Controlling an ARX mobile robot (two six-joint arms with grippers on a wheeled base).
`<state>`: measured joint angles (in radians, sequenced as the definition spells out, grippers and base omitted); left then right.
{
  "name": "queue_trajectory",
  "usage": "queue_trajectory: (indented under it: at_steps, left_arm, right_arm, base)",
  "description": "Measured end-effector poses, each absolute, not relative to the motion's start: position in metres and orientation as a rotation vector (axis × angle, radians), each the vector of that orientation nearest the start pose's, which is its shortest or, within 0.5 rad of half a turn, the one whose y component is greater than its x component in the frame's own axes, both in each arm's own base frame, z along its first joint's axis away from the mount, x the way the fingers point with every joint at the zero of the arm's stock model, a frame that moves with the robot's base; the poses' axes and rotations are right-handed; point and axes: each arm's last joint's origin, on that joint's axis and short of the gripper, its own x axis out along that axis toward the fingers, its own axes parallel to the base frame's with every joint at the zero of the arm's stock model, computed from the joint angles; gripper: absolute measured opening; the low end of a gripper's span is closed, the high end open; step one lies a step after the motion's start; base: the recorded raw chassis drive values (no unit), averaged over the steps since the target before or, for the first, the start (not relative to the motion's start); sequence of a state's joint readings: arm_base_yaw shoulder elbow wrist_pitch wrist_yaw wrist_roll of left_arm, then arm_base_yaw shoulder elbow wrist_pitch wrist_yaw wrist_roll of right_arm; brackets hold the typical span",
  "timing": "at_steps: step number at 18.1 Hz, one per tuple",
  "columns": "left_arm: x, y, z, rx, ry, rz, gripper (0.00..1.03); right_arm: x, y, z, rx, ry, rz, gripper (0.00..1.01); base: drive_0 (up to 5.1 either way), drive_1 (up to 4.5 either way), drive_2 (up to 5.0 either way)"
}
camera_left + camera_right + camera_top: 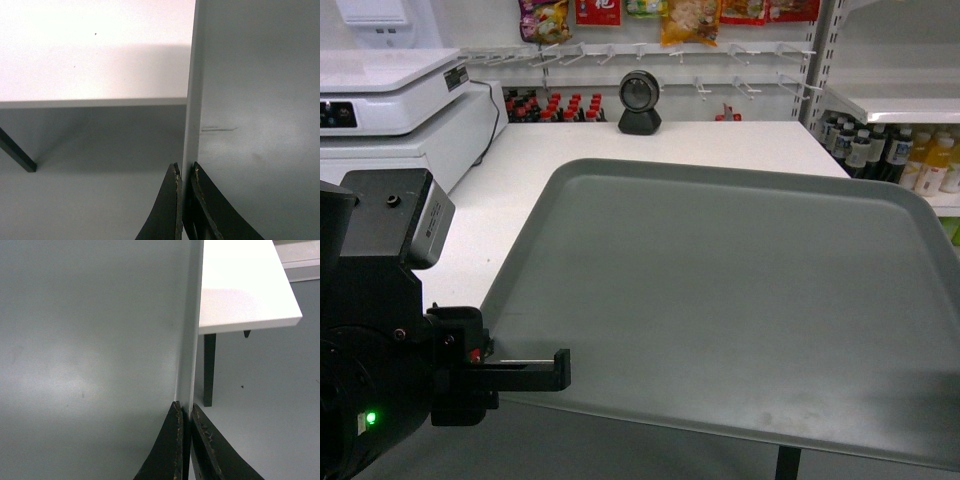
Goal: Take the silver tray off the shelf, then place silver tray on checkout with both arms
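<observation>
The silver tray (740, 300) fills the middle and right of the head view, lying flat over the checkout (620, 140), with its near part hanging past the counter's front edge. My left gripper (558, 370) is shut on the tray's left rim. In the left wrist view that gripper (185, 169) pinches the rim of the tray (250, 100), with the checkout (90, 50) beyond. My right gripper (185, 407) is shut on the opposite rim of the tray (90, 340), beside the checkout (240, 285); it is outside the head view. The shelf (890, 100) stands at the far right.
A white weighing scale (390, 100) sits on the counter's left. A black scanner (640, 103) stands at the counter's back. Bottles (920, 155) fill the lower shelf at right. Snack bags (690, 18) hang on the back wall. A dark counter leg (209, 367) shows below the counter.
</observation>
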<state>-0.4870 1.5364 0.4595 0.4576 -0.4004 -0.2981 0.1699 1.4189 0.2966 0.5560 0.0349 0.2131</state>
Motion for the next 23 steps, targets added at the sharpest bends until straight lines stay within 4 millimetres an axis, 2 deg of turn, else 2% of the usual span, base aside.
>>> queue_trajectory:
  at_steps: [20, 21, 23]
  left_arm:
    - [0.233, -0.110, 0.125, -0.027, 0.567, -0.005, 0.03]
    - [0.232, -0.111, 0.123, -0.015, 0.613, 0.028, 0.03]
    - [0.249, -0.116, 0.128, -0.012, 0.751, 0.195, 0.03]
  right_arm:
    - [0.220, 0.037, 0.119, 0.150, 0.571, 0.073, 0.03]
    - [0.220, 0.037, 0.118, 0.150, 0.573, 0.077, 0.03]
    - [0.227, 0.040, 0.118, 0.126, 0.550, 0.175, 0.03]
  base:
    - [-0.1, 4.02, -4.3]
    - [-0.1, 4.02, -4.3]
    - [-0.1, 4.02, -4.3]
